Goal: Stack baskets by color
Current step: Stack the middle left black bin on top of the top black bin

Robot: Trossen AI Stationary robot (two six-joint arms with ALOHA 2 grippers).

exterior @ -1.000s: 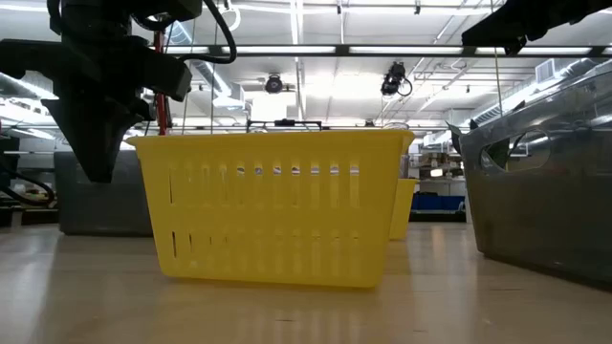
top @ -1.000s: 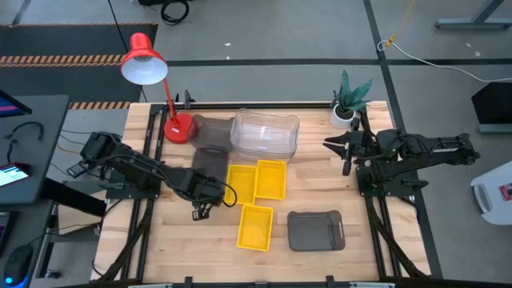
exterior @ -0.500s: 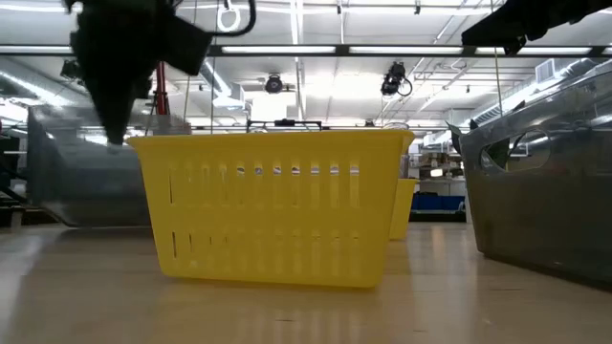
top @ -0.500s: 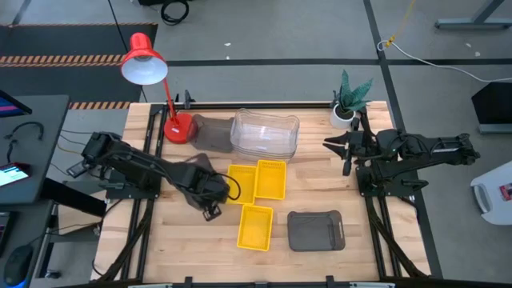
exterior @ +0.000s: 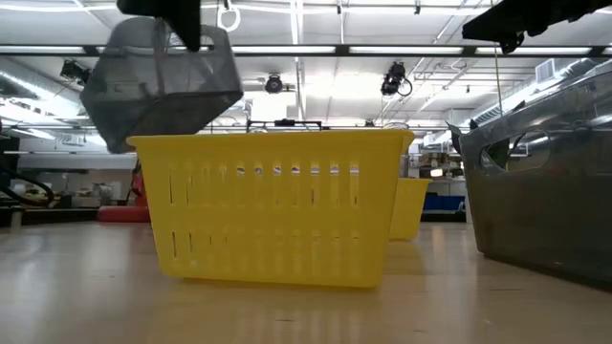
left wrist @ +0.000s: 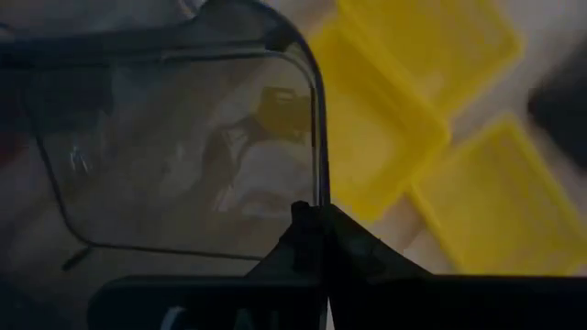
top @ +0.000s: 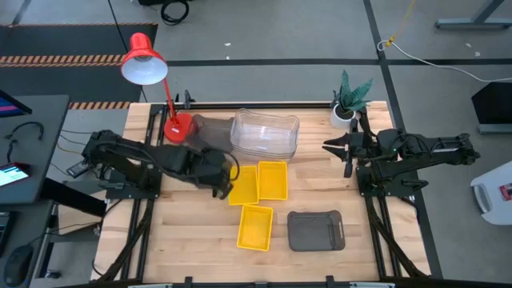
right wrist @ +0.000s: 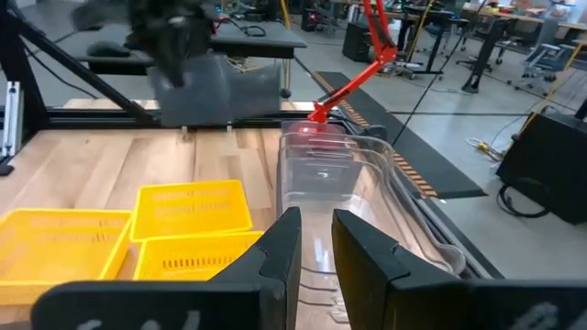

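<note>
My left gripper (left wrist: 312,213) is shut on a dark grey basket (exterior: 163,81) and holds it in the air, left of the yellow ones. Three yellow baskets (top: 242,184) (top: 272,178) (top: 256,226) rest on their bottoms mid-table. A second grey basket (top: 316,230) sits near the front right, and a third (top: 210,132) sits by the lamp base. Clear baskets (top: 266,134) stand at the far middle. My right gripper (right wrist: 312,246) hangs open over the right side, with nothing between its fingers. My left gripper pinches the grey basket's rim (left wrist: 317,174) between its two fingers, partway along one side. The fingers come from above, slanting down. The basket hangs tilted below them, lifted clear of the table, higher than the yellow basket's rim (exterior: 268,139).
A red desk lamp (top: 144,60) stands at the far left with its base (top: 178,126) on the table. A small potted plant (top: 348,100) is at the far right corner. Bare wood shows at the near left (top: 176,240).
My left gripper has closed on the grey basket's rim, risen and rolled. The basket, flat on the table left of the yellow ones a second ago, now hangs tipped and clear of the table.
</note>
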